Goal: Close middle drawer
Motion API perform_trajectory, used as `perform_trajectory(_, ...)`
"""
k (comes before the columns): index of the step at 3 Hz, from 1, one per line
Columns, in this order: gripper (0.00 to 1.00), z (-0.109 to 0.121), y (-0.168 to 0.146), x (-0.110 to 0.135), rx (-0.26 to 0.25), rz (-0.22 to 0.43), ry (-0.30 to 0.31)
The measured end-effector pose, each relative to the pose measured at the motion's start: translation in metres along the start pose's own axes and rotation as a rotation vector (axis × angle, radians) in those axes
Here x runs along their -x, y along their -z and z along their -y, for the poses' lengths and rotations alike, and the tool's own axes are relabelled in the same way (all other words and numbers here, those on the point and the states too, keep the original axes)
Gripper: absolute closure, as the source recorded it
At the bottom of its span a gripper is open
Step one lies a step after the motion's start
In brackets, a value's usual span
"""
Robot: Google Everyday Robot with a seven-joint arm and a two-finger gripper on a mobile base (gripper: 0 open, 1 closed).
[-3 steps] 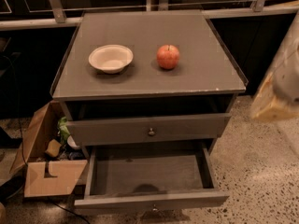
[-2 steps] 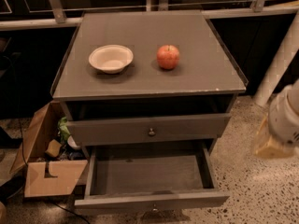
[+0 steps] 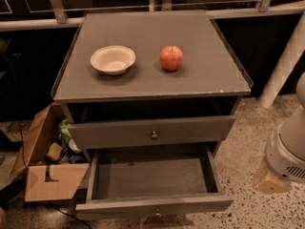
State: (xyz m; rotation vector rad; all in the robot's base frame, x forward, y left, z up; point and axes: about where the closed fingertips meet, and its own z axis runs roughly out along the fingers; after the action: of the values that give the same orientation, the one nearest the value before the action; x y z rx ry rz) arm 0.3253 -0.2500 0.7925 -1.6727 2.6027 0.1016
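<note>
1. Camera view: the cabinet (image 3: 209, 75) fills the centre. A pale bowl (image 3: 113, 59) sits on its top at about 11 o'clock and an apple (image 3: 171, 57) at about 12 o'clock. The two are well apart and play no part in the job.
2. The top drawer (image 3: 190, 130) stands only slightly out, with a dark gap above its front.
3. The middle drawer (image 3: 152, 205) lies at 6 o'clock, pulled far out so its empty floor is exposed. Its low front faces the camera, with the knob (image 3: 157, 213) at the centre near the picture's lower edge. It looks fully open, so closing has not begun.
4. The gripper (image 3: 270, 179) hangs at about 4 o'clock on the white arm (image 3: 290, 147), over the speckled floor (image 3: 248, 142) and apart from the cabinet. Whether it is open or closed cannot be told.
5. It probably hangs off to the side so that it can swing round in front of the drawer face.
6. From the gripper, the drawer's front lies at about 8 o'clock, and its right corner is near but not touching.
7. A cardboard box (image 3: 52, 180) lies at 8 o'clock, away from any likely path.
</note>
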Motion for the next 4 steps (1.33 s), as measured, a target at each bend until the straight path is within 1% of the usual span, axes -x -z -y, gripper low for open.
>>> perform_trajectory(1, 1.0, -0.003, -0.006, -0.001, 0.018, 0.001, -0.004)
perform_trajectory(2, 1.0, -0.013, -0.051, -0.009, 0.069, -0.016, -0.014)
perform_trajectory(3, 1.0, -0.025, -0.126, -0.023, 0.155, -0.058, -0.046)
perform_trajectory(4, 1.0, -0.042, -0.191, -0.029, 0.264, -0.096, -0.066)
